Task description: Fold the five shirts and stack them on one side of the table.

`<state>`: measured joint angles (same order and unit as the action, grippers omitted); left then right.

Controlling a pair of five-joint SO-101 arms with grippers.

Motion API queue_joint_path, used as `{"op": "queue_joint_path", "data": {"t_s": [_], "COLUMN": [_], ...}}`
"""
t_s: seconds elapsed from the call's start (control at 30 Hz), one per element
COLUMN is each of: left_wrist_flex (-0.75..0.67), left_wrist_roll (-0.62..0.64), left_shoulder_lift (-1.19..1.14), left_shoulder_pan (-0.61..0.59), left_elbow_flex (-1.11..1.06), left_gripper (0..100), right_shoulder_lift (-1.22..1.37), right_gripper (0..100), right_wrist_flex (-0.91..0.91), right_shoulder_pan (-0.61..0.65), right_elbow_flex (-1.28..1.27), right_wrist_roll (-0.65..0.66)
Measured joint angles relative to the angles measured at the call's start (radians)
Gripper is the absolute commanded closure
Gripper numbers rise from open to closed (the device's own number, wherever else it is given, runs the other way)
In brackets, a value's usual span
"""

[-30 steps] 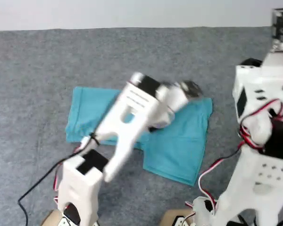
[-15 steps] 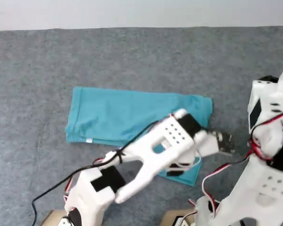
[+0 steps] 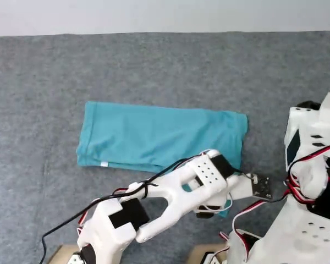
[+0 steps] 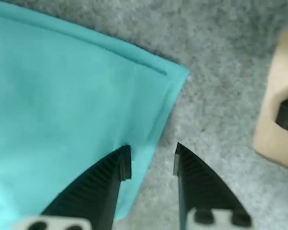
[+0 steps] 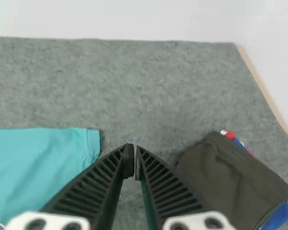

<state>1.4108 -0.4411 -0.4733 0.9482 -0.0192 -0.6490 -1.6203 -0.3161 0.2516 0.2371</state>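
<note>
We start with the grey felt table cover (image 3: 154,60), where the partly folded teal cotton shirt (image 3: 154,135) lies near the middle as a long band running from 9 to 3 o'clock. We judge that shape to be a first lengthwise fold, ready for the next one. The white left arm (image 3: 176,192) reaches in from 6 o'clock to the shirt's 5 o'clock corner, and we read that as setting up to pick the corner and fold it over. The white right arm (image 3: 313,181) stands at 4 o'clock, apart from the cloth, and in our judgement it is parked out of the way. The high view gives us most of the shirt's outline. The left wrist view adds the layered hems at the corner and the left gripper (image 4: 152,158) partly open, one finger over the cloth and the other over the felt, pinching nothing yet. The right wrist view adds the right gripper (image 5: 134,155), pressed together and empty above bare felt. It also adds a dark olive folded garment (image 5: 225,177) resting on a blue garment (image 5: 281,215), well apart from the shirt; we take this for the stack.
</note>
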Motion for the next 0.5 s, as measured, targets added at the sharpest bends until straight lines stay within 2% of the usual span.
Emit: {"op": "queue_joint_path", "data": {"t_s": [0.2,0.5], "left_wrist_flex": [-0.075,-0.1], "left_wrist_roll": [0.0,0.028], "left_shoulder_lift": [0.023,0.025], "left_shoulder_pan": [0.0,0.003], "left_elbow_flex": [-0.068,-0.069], "left_gripper": [85,99], "right_shoulder_lift": [-0.064,-0.078], "right_gripper": [98.8,98.8], "right_wrist_flex": [-0.005,-0.005], "right_shoulder_pan": [0.0,0.0], "right_elbow_flex": [0.0,0.002], "right_wrist_roll": [0.0,0.0]}}
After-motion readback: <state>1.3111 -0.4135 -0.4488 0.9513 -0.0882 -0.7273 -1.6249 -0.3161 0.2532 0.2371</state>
